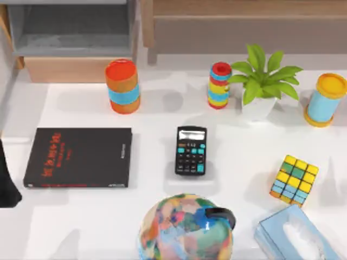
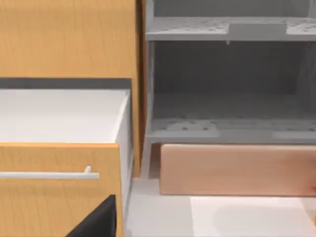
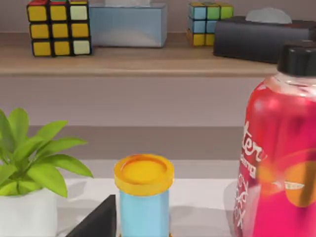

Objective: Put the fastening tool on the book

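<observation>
The book (image 1: 78, 157) lies flat at the table's left, black with red lettering on its cover and small white print near its right edge. The fastening tool is out of view. My left arm (image 1: 6, 179) shows as a dark shape at the table's left edge, just left of the book and apart from it. A black wedge of the left gripper (image 2: 98, 222) sits at the edge of the left wrist view, facing a cabinet. A like wedge of the right gripper (image 3: 98, 219) faces the back right of the table.
A black calculator (image 1: 190, 150) lies mid-table, a multicoloured globe (image 1: 185, 227) at the front. A puzzle cube (image 1: 293, 180) and tissue box (image 1: 295, 235) stand right. At the back are three banded cylinders (image 1: 122, 85) and a potted plant (image 1: 263, 81). A red bottle (image 3: 281, 148) looms close.
</observation>
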Tool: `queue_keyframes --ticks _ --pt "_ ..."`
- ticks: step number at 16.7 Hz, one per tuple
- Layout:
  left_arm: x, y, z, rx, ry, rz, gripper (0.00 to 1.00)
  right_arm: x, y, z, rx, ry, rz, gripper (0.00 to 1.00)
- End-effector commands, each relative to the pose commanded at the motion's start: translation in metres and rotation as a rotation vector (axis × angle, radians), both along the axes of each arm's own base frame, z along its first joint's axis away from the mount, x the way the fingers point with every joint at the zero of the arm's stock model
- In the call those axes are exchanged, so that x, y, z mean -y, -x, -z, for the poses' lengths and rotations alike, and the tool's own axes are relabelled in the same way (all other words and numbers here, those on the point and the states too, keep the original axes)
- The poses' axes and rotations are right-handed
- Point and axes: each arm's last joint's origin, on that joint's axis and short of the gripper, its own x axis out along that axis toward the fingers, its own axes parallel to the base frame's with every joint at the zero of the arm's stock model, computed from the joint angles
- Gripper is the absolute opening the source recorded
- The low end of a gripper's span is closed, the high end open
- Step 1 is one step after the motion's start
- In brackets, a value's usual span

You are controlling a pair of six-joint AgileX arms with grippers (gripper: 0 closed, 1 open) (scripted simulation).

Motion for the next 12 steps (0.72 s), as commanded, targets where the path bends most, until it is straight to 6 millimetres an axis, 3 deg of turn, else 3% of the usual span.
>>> queue_keyframes --ticks 3,6,9,12 --pt "0.000 0.000 -0.002 -0.009 -0.002 0.001 1.00 0.000 0.000 0.000 0.000 0.000 0.000 1.00" --pt "0.000 -0.001 -0.017 -0.097 -0.017 -0.002 1.00 0.000 0.000 0.000 0.000 0.000 0.000 1.00" --pt "-0.003 -0.007 -0.049 -0.259 -0.043 -0.019 1.00 0.000 0.000 0.000 0.000 0.000 0.000 1.00" --pt "-0.009 -0.025 -0.100 -0.444 -0.073 -0.044 1.00 0.000 0.000 0.000 0.000 0.000 0.000 1.00"
